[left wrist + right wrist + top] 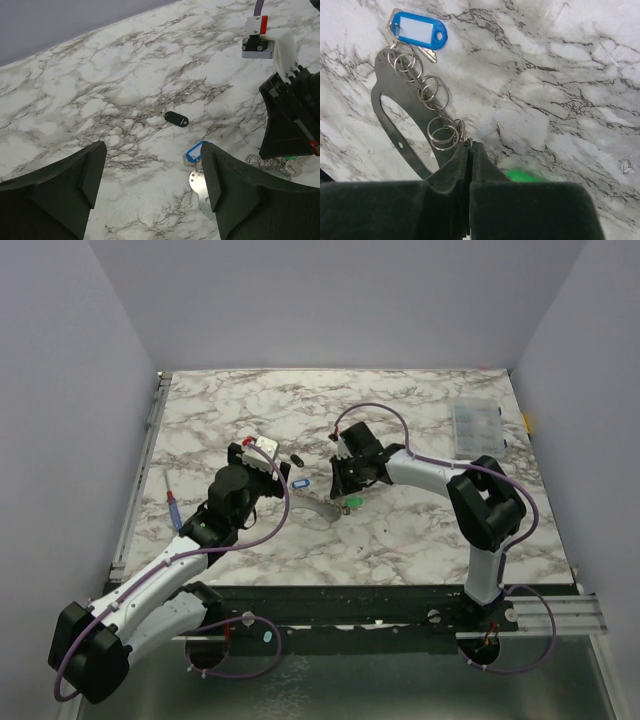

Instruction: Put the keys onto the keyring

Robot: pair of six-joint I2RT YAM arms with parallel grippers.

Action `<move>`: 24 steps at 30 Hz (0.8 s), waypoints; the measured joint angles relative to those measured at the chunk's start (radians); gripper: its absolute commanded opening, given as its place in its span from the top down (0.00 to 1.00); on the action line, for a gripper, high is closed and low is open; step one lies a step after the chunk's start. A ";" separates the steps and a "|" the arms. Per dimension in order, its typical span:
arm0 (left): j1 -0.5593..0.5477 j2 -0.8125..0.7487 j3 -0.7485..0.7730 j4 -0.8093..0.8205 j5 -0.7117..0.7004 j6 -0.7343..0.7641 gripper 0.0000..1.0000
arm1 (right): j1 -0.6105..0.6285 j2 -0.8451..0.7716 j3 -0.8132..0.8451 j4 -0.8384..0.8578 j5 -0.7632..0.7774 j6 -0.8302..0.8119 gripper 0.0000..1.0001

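the keyring (434, 94) is being grabbed: right gripper (470, 145) shut at its last loop, left gripper (152, 155) wide. next, the blue key (417, 31) should be lifted.

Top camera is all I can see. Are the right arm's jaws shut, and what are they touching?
Observer: The right arm has its jaws shut, tips against the end ring of the keyring chain. I can't confirm a pinch.
Operator: And the blue key?
Observer: The blue key lies beside the chain's far rings, white label facing up.
Operator: What about the left arm?
Observer: The left arm hangs with its jaws wide open, a black-headed key lying ahead of them.
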 measured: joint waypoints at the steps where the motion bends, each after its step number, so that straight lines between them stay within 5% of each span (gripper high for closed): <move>1: 0.000 0.000 0.000 0.000 0.002 0.000 0.17 | 0.000 -0.004 0.000 0.001 0.001 0.000 0.99; 19: 0.000 -0.065 -0.001 0.038 0.103 0.006 0.17 | 0.000 -0.227 -0.089 0.126 0.034 -0.043 0.99; 24: 0.000 -0.084 -0.002 0.056 0.125 0.015 0.16 | 0.000 -0.226 -0.090 0.119 0.063 -0.082 0.61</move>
